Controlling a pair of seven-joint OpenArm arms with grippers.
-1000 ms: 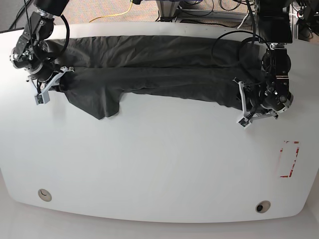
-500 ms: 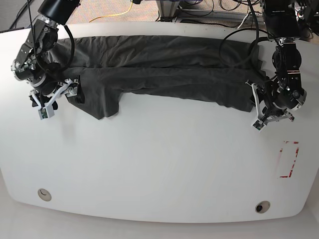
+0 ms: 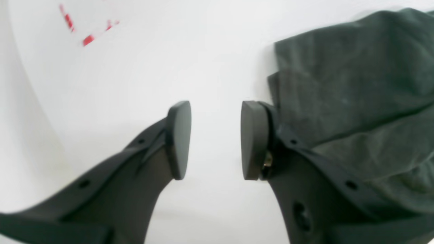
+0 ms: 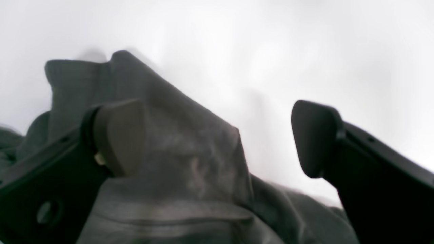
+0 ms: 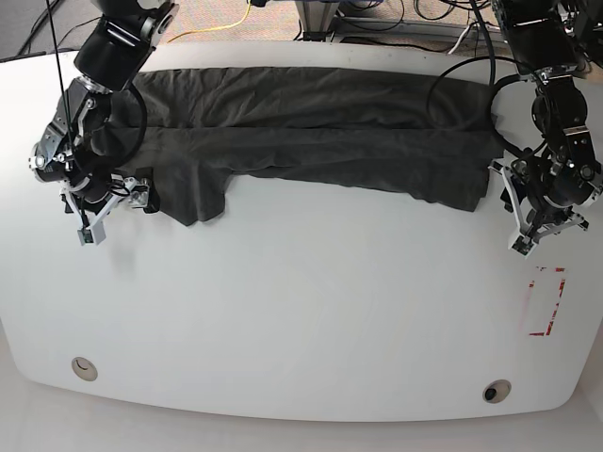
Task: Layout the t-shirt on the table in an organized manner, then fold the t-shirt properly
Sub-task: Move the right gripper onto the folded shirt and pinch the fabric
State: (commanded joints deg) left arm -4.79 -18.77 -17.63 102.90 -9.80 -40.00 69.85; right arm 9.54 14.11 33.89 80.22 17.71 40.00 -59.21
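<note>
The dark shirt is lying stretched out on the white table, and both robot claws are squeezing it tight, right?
Not quite. The t-shirt does lie stretched out on the table, but neither end effector is squeezing it. The left wrist view shows the left end effector open over bare table, and the right wrist view shows the right end effector open too.

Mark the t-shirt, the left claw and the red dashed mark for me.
t-shirt [image 5: 311,122]: base view, middle of the spread cloth.
left claw [image 3: 216,139]: left wrist view, gap between its open pads.
red dashed mark [image 5: 546,301]: base view, centre of the rectangle.
</note>
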